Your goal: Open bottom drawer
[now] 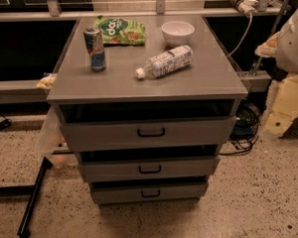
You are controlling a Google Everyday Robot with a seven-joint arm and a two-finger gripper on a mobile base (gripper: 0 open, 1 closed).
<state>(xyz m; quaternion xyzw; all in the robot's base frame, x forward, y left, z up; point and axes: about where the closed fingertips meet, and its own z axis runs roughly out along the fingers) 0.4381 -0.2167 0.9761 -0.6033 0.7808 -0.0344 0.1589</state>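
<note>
The bottom drawer [149,192] is the narrowest grey front, lowest on the grey cabinet [139,83], just above the speckled floor. Its small black loop handle [150,194] sits at its centre. A dark gap shows above its front edge. The mid-sized drawer front [149,168] and the widest top drawer front [149,133] are above it. My open gripper is in view. Its white rounded body and cream fingers show at the right edge, to the right of the drawers.
On the cabinet top stand a drink can [95,48], a green snack bag [120,30] and a white bowl [178,32], and a plastic bottle [165,62] lies there. Cables [246,128] lie at the right. A black pole [32,202] and a plastic bag [52,133] are at the left.
</note>
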